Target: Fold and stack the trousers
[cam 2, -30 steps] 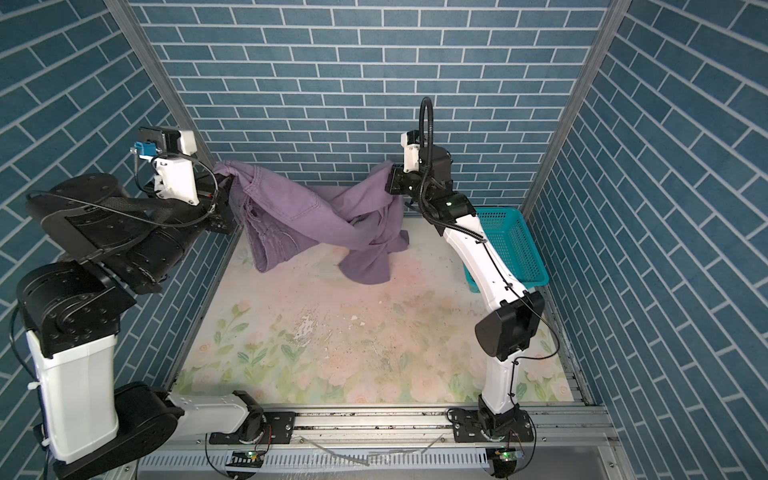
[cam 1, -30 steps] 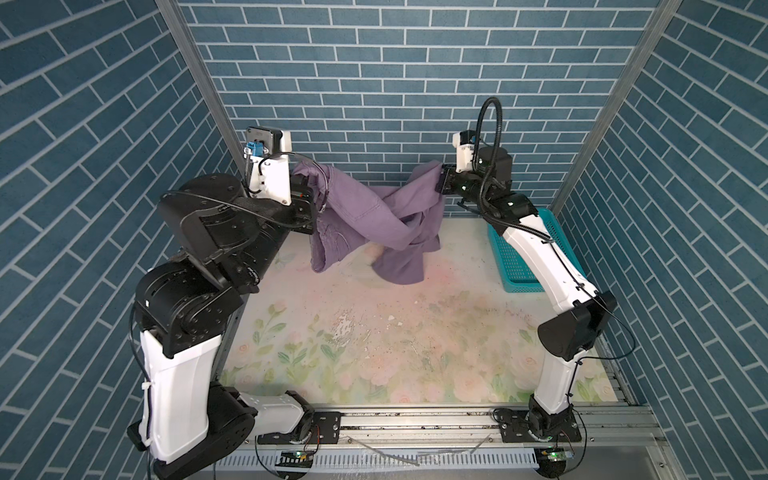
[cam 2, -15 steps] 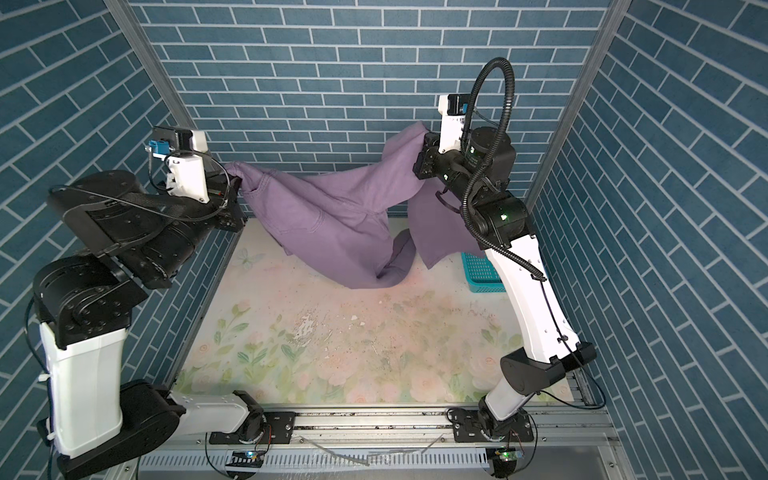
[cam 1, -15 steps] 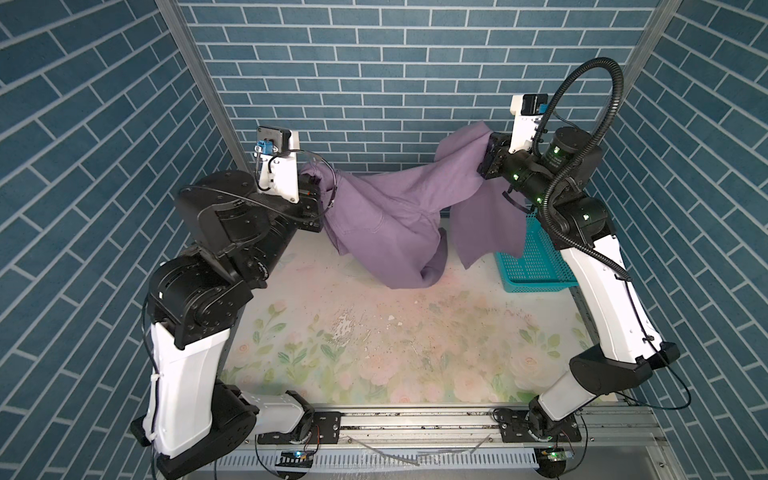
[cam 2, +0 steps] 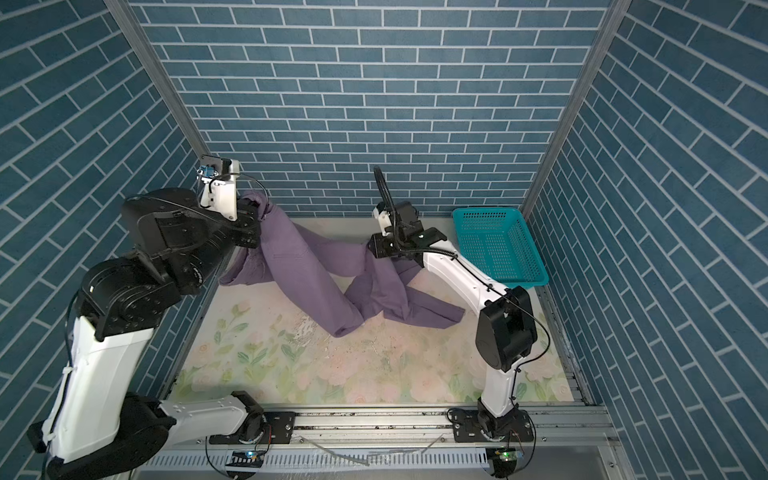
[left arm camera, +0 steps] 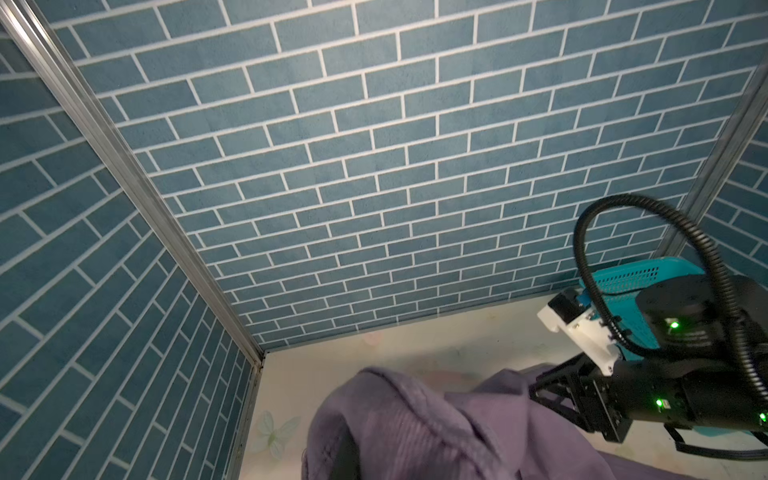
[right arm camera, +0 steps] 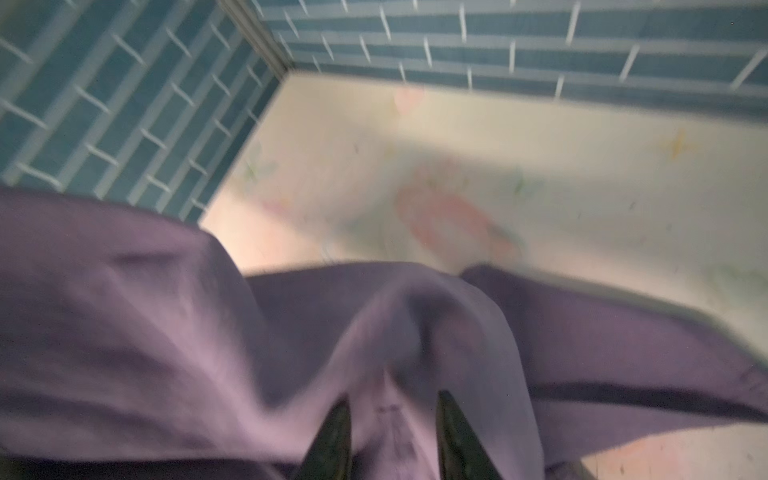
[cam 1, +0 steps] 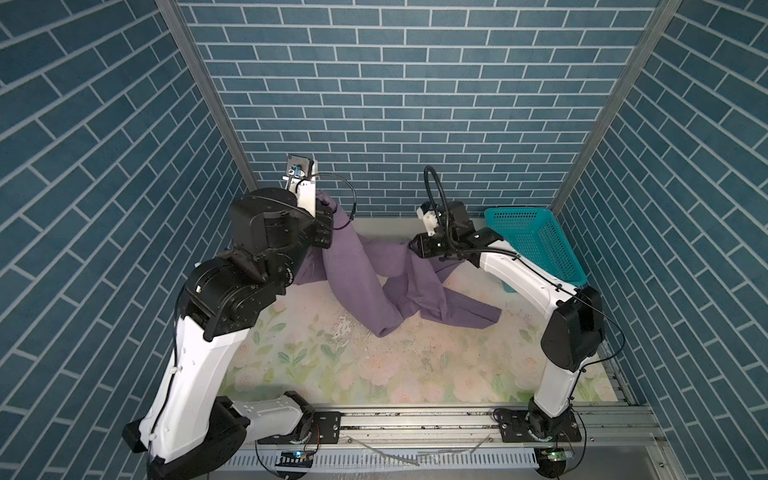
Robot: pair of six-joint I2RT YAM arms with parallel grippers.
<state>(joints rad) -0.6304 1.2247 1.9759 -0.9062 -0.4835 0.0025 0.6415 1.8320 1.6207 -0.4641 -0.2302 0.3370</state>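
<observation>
The dusty-purple trousers [cam 1: 353, 270] [cam 2: 299, 266] hang from my left gripper [cam 1: 328, 208] [cam 2: 255, 208], which is raised at the back left and shut on one bunched end. The rest trails in twisted folds down across the table toward the right. My right gripper [cam 1: 411, 245] [cam 2: 370, 245] is low at the back middle, against a ridge of the cloth. In the right wrist view its two dark fingertips [right arm camera: 343, 415] stand apart, and the right gripper [right arm camera: 392, 401] has loose trouser cloth [right arm camera: 166, 311] lying between them. In the left wrist view the trousers [left arm camera: 415, 424] cover the left jaws.
A teal mesh basket [cam 1: 536, 232] [cam 2: 498, 245] [left arm camera: 648, 274] stands at the back right corner, behind the right forearm. The floral table top [cam 1: 374, 365] lies bare in front of the trousers. Blue brick walls close in the back and both sides.
The right arm swung down from high on the right to low at the back middle. The cloth it carried dropped onto the table and its jaws parted. The left gripper kept its hold.
</observation>
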